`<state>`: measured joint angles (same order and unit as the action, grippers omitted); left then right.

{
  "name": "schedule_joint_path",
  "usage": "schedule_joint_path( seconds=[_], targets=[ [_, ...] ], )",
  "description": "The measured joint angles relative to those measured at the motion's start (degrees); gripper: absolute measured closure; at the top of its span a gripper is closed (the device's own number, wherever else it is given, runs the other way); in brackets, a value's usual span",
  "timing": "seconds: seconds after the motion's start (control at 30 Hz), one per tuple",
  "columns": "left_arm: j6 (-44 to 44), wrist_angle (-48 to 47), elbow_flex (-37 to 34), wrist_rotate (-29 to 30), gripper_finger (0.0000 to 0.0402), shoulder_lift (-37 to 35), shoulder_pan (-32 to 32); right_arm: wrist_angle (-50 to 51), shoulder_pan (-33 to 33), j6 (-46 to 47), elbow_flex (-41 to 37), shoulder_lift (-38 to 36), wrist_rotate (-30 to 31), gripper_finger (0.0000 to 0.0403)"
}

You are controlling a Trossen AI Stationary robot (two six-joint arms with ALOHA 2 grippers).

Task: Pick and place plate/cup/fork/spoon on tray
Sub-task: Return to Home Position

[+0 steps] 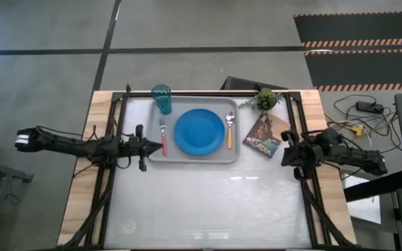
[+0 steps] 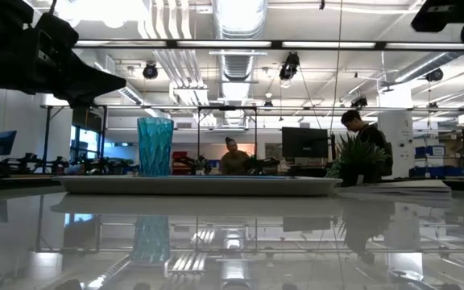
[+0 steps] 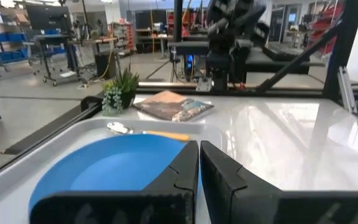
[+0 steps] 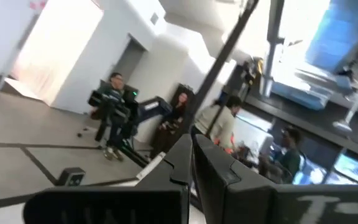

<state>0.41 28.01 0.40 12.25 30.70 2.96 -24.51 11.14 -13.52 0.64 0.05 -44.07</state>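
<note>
The grey tray point(image 1: 153, 155) lies at the table's far middle. On it are the blue plate point(image 1: 199, 131), the fork with the pink-red handle point(image 1: 162, 130) left of the plate, and the spoon with the orange handle point(image 1: 229, 134) right of it. The teal cup point(image 1: 162, 98) stands upright in the tray's far left corner. My left gripper point(image 1: 161, 147) is shut and empty, raised over the tray's left rim near the fork's handle end. In the left wrist view point(image 3: 199, 144) it points across the plate point(image 3: 110, 165). My right gripper point(image 1: 285, 147) is shut and empty, raised right of the tray.
A small potted plant point(image 1: 266, 98) and a brownish picture card point(image 1: 264, 134) sit just right of the tray, between it and my right gripper. The table's near half point(image 1: 208, 202) is bare and glossy. People sit and stand in the room beyond the table point(image 2: 230, 157).
</note>
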Motion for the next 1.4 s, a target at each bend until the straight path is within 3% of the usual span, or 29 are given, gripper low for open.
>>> schedule_joint_path(
  seconds=[0.43, 0.8, 1.4],
  targets=[
    [0.0, -0.1, 0.0, 0.0, 0.0402, 4.9, 0.0, 0.7, 0.0, 2.0, 0.0, 3.2, -0.9, 0.0394],
    [0.0, 0.0, 0.0, 0.0, 0.0402, 9.5, 0.0, 0.6, 0.0, 10.8, 0.0, 5.7, -0.9, 0.0394],
    [0.0, 0.0, -0.1, -0.1, 0.0402, 16.2, 0.0, 0.7, 0.0, 11.0, 0.0, 5.7, -0.9, 0.0394]
  ],
)
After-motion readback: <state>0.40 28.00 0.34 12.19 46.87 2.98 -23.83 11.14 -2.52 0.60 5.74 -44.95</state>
